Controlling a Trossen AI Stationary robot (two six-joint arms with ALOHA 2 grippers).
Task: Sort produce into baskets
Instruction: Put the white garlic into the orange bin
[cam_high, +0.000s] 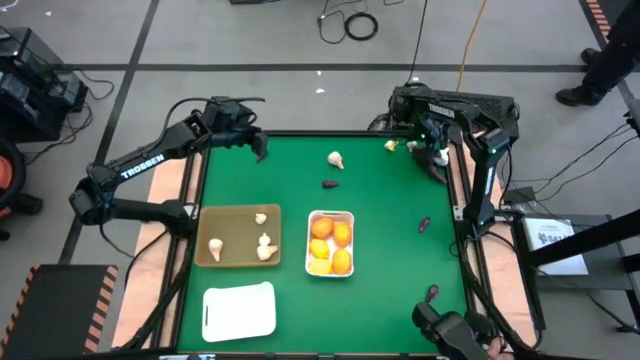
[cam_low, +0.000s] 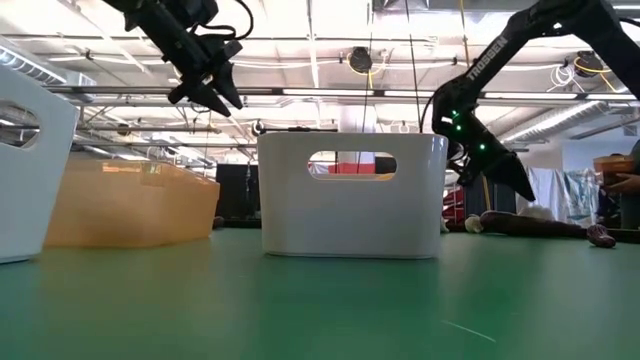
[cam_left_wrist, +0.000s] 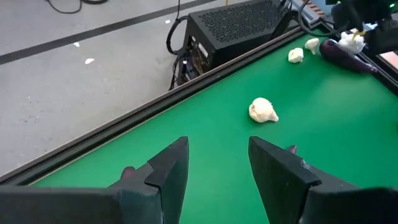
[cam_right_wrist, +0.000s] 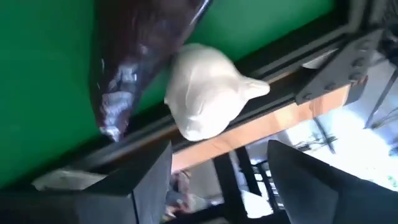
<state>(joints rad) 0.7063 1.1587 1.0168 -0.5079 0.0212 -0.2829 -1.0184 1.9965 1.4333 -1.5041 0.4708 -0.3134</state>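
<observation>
My right gripper (cam_high: 438, 156) is open at the table's far right corner, low over a whitish garlic bulb (cam_right_wrist: 208, 93) that lies against a dark purple eggplant (cam_right_wrist: 134, 56) by the table's edge rail. Its fingers hover just above the bulb without touching it. My left gripper (cam_high: 258, 145) is open and empty, raised above the far left of the table (cam_left_wrist: 217, 155). A tan tray (cam_high: 238, 235) holds several garlic bulbs. A white tray (cam_high: 330, 243) holds several orange fruits. A second white tray (cam_high: 239, 310) lies near the front left.
Loose on the green mat are a garlic bulb (cam_high: 336, 159), two more bulbs (cam_high: 391, 146) near the far right, and small purple vegetables (cam_high: 330, 184), (cam_high: 424, 224), (cam_high: 432, 293). A black device (cam_high: 450, 335) sits at the front right edge. A person's legs (cam_high: 600, 60) show beyond the table.
</observation>
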